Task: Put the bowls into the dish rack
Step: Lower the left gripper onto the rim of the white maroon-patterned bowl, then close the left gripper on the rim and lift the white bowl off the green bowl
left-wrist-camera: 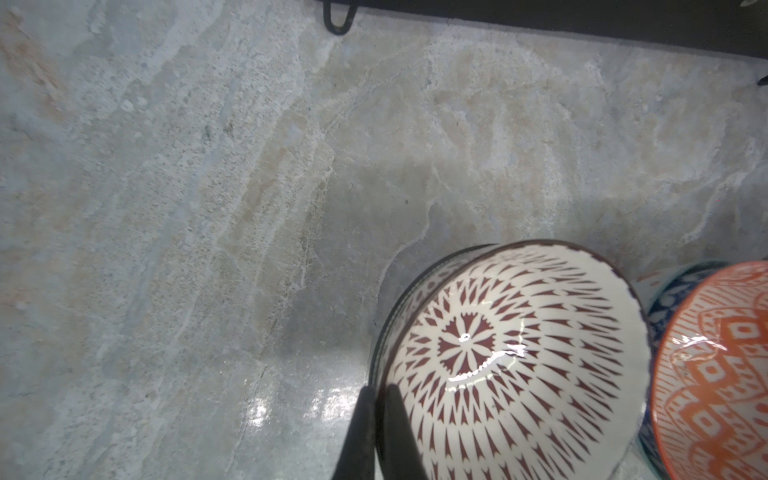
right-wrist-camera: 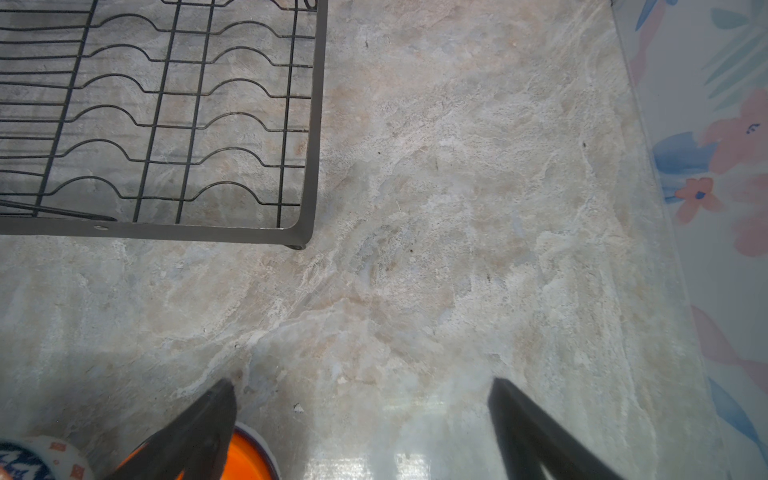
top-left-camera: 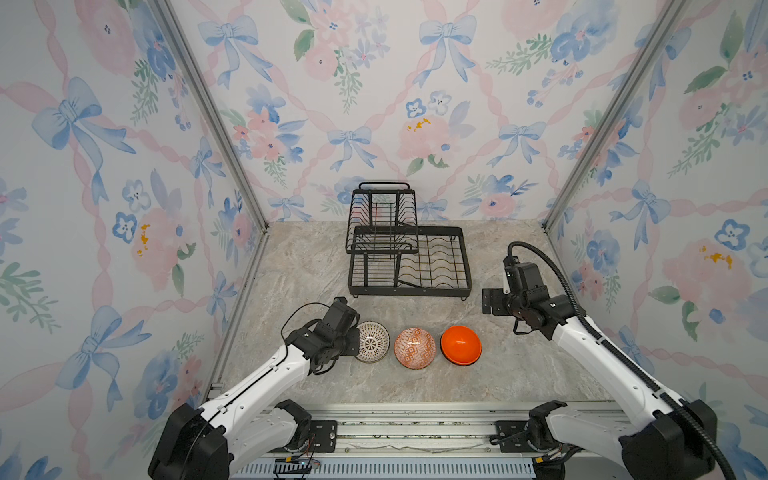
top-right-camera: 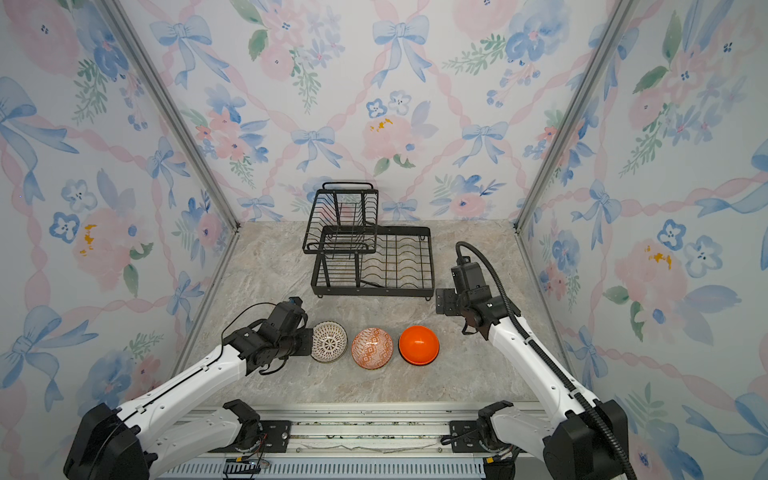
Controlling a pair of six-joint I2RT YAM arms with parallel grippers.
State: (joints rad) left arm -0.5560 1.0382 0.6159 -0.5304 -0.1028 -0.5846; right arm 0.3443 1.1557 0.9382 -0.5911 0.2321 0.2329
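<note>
Watching the left gripper (left-wrist-camera: 380,390), I see it clenched on the left rim of the lattice bowl (left-wrist-camera: 519,357), one finger inside the rim and one outside. That bowl sits on the table in front of the rack (top-left-camera: 409,291), off its left front corner. The geometric bowl (top-left-camera: 414,348) is just beside it, and the orange bowl (top-left-camera: 461,345) lies further along in front of the rack's right half. Nothing is in the rack yet. The right gripper (right-wrist-camera: 361,390) hangs released and empty off the rack's right front corner, above bare table. My worry is the grip: a thin pinch at one edge of a glossy bowl could let it pivot or slide out as I lift. A dark-rimmed wall shows around the lattice bowl in the left wrist view, so it may be nested in another bowl. I cannot tell whether the fingers hold one rim or two. If the lower bowl rides up by friction, it could drop back and chip. A sideways swing would knock the geometric bowl, which sits in a blue bowl (left-wrist-camera: 658,328). Carrying low toward the rack risks clipping its front rail.
</note>
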